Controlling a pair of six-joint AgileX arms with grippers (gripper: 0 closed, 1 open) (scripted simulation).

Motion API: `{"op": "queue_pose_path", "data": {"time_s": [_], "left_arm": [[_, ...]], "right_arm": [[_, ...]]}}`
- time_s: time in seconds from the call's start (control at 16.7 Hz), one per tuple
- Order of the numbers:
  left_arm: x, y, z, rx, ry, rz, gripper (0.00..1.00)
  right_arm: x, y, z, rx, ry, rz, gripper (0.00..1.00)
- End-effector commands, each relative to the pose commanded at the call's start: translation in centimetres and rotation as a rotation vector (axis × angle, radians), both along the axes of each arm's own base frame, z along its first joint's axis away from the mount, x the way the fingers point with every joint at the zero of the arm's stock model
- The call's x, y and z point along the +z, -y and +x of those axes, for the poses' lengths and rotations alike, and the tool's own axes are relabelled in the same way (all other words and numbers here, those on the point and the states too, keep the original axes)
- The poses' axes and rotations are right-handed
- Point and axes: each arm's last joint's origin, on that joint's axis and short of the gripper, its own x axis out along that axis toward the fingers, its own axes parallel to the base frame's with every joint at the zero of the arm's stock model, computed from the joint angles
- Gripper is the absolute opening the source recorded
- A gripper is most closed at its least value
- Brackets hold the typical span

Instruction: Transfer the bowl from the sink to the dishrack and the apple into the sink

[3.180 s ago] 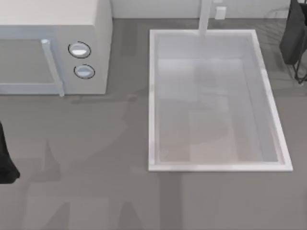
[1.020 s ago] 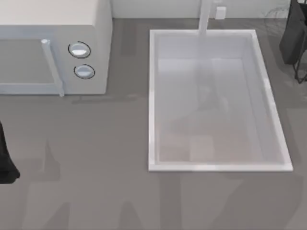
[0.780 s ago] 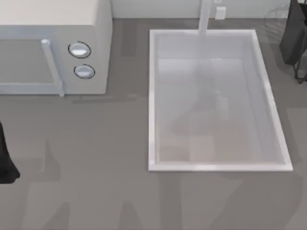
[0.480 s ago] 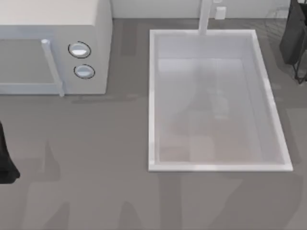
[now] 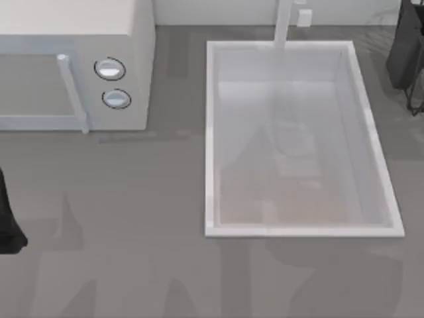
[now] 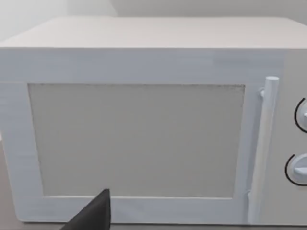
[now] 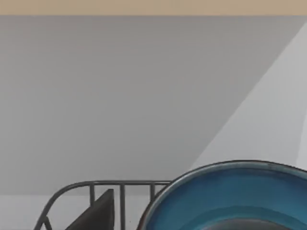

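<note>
Sink [image 5: 211, 139]: basin bare in the top view; no bowl and no apple inside it.
Bowl [image 7: 230, 201]: glossy blue, thin dark rim, close under the right wrist camera and just beside a dark finger [image 7: 98, 213] of the right gripper. Whether it rests on the wires or is carried cannot be told.
Dish rack [image 7: 91, 189]: thin dark grey wire arch directly ahead of the right gripper, next to the bowl and behind it.
Right gripper: one dark finger edge is in view; spread or grip cannot be told.
Left gripper: parked well apart from the sink, facing the microwave [image 6: 144, 129] door; a single finger tip [image 6: 96, 215] is visible, state cannot be told.
Apple: location cannot be confirmed.
Progress, first part: judged nearly complete, since the bowl is out of the sink and at the rack; release not verified.
Progress, second part: judged outstanding; the apple has yet to go into the sink.
</note>
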Motion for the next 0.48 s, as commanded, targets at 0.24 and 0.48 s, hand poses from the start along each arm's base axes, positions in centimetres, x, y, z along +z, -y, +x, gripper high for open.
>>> {"op": "queue_pose_path", "data": {"time_s": [0.24, 0.48], "left_arm": [[0.0, 0.0, 0.0, 0.000, 0.000, 0.000, 1.00], [0.0, 0.0, 0.0, 0.000, 0.000, 0.000, 1.00]], "right_arm": [[3.0, -2.7, -4.9, 0.005, 0.017, -0.006, 1.00], [4.4, -5.6, -12.1, 0.001, 0.035, -0.009, 1.00]]}}
